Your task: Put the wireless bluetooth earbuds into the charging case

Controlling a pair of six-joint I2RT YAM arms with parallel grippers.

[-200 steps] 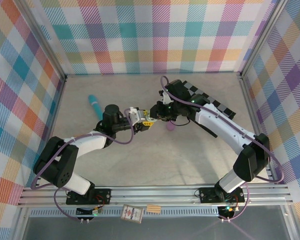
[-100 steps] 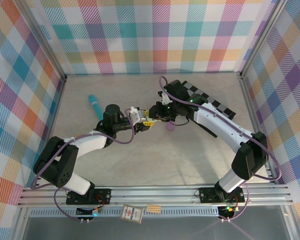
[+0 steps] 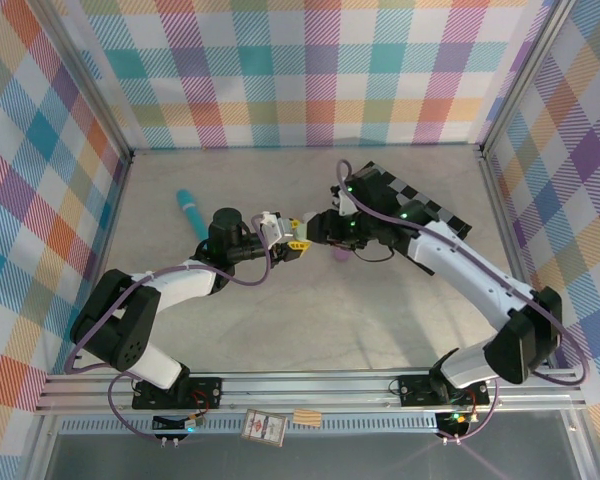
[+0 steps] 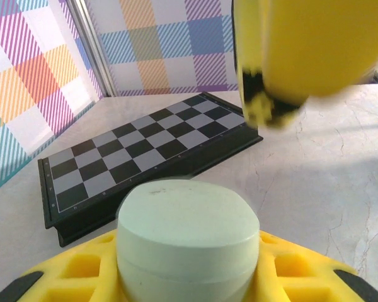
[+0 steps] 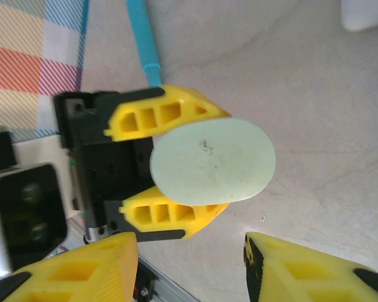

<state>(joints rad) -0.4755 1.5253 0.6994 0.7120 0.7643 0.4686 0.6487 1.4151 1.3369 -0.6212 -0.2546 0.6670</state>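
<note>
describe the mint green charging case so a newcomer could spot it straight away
Find the folded chessboard at the far right of the table; just left of it, near the middle, the left hand clamps something between yellow fingers. That is the charging case: a pale mint green, pebble-shaped, closed shell, unlike the small lilac piece lying loose beside it.

The case [image 5: 213, 162] is held between the fingers of the left gripper [image 3: 298, 243] near the middle, and the right gripper [image 3: 317, 228] is set just to its right. The board [image 3: 420, 205] is laid behind and to the right. The pen [image 3: 190, 212] is laid behind and to the left, well apart from the case.
</note>
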